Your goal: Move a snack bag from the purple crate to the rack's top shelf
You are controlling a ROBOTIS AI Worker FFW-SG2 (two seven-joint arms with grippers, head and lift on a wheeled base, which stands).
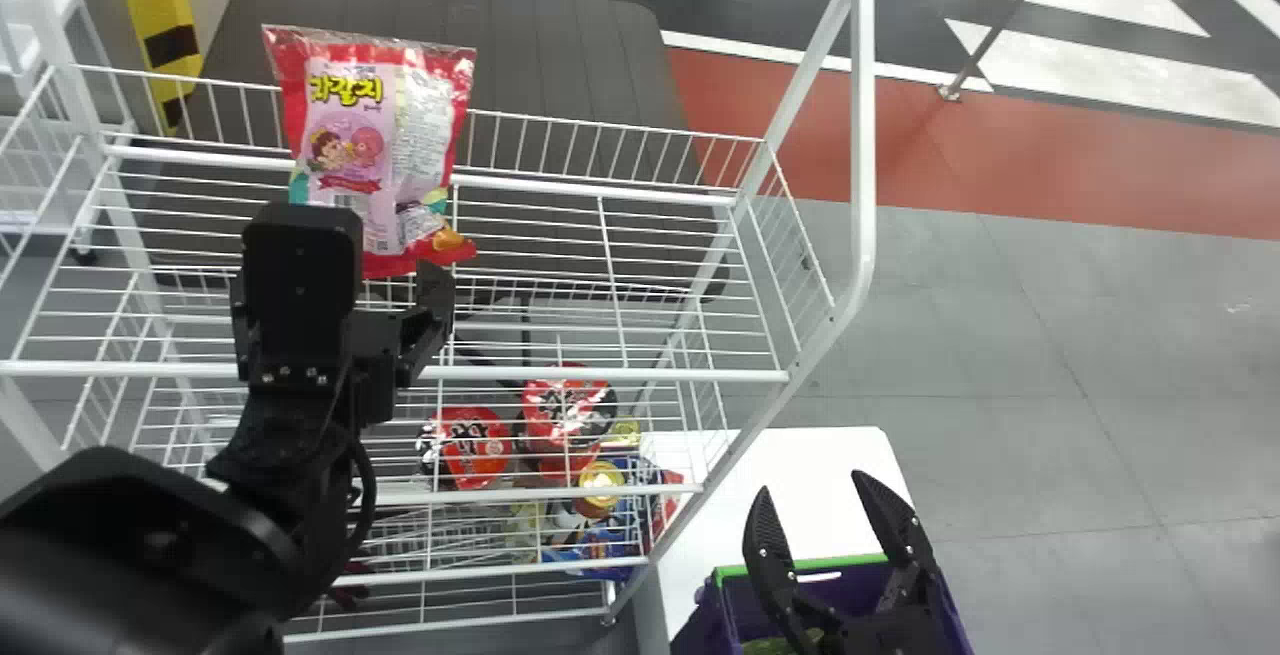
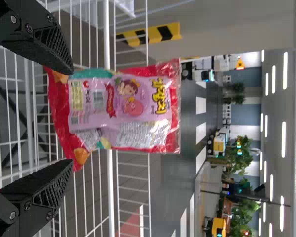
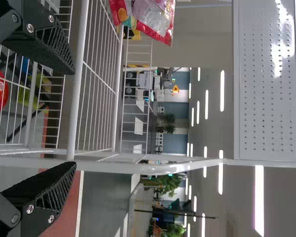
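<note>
- Setting down the snack bag (image 1: 375, 155) on the rack (image 1: 862, 135), judged as the step in hand and nearly finished.
- Standing roughly upright at the rack's top shelf (image 1: 640, 373), with the printed face toward the robot.
- Spread wide, with the left gripper (image 2: 72, 117) at the rack's front side and a finger to either side of the bag's lower end; apparently without a grip, though light contact is impossible to rule out.
- Calling next, as judged, for a slow, straight withdrawal toward the rack's front, without closing, to avoid snagging or tipping the bag.
- Parked right of the rack, over the purple crate (image 1: 704, 625), with the right gripper (image 1: 812, 483) wide apart and holding nothing.
</note>
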